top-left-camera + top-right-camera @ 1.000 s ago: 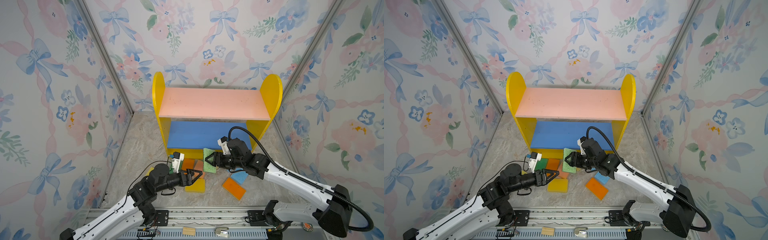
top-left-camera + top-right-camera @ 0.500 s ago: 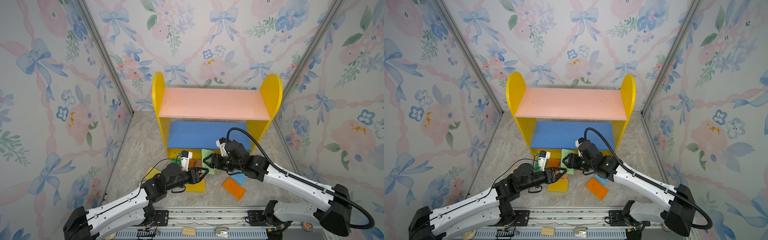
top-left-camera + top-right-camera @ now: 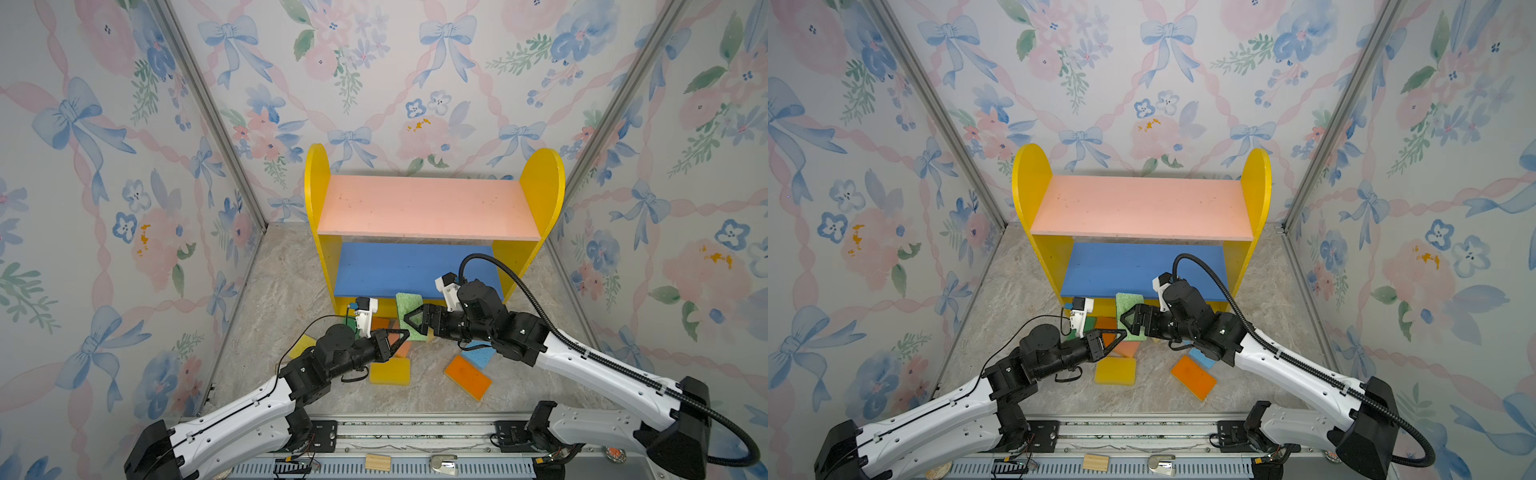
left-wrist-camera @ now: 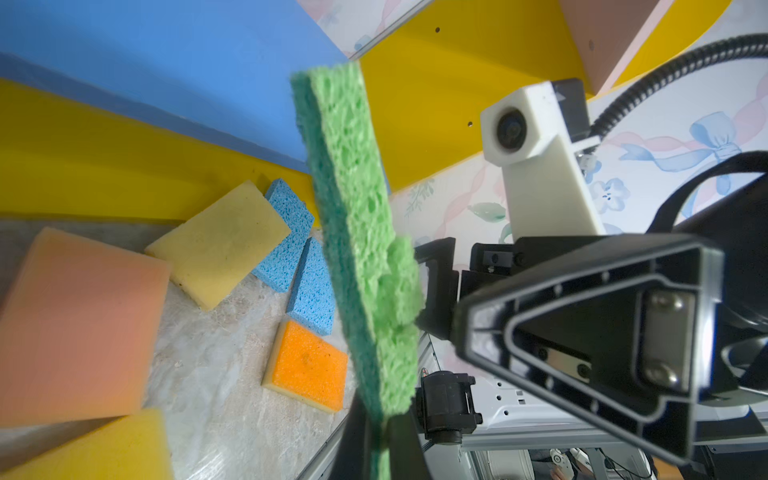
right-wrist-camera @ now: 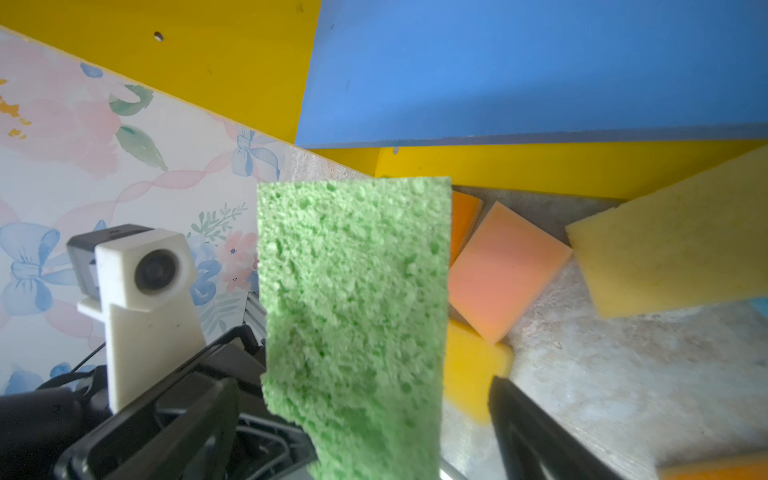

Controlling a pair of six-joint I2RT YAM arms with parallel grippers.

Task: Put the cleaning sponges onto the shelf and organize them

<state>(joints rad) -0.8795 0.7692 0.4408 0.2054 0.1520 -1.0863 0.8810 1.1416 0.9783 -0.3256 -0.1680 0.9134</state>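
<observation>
**Left claw** [image 3: 402, 333]: closed on the lower edge of the green sponge [image 3: 409, 301]. It holds the sponge upright on edge, clear of the bench [image 3: 282, 291]. In the left wrist view the sponge rises from between the pinching fingers [image 4: 351, 457].

**Right claw** [image 3: 411, 320]: open. It sits beside the same sponge, opposite the left claw. The right wrist view shows a gap between the sponge and one finger [image 5: 523, 432].

**Green sponge position:** just in front of the shelf [image 3: 540, 187], near the front edge of its blue lower board [image 3: 399, 266], between the two claws.

**Other sponges:** these lie flat on the bench in front of the shelf.
- The yellow sponge [image 3: 390, 372] is below the left claw.
- The orange sponge [image 3: 467, 376] and the blue sponge [image 3: 478, 357] touch each other.
- The peach sponge [image 4: 79, 328] lies beside the yellow one.
</observation>
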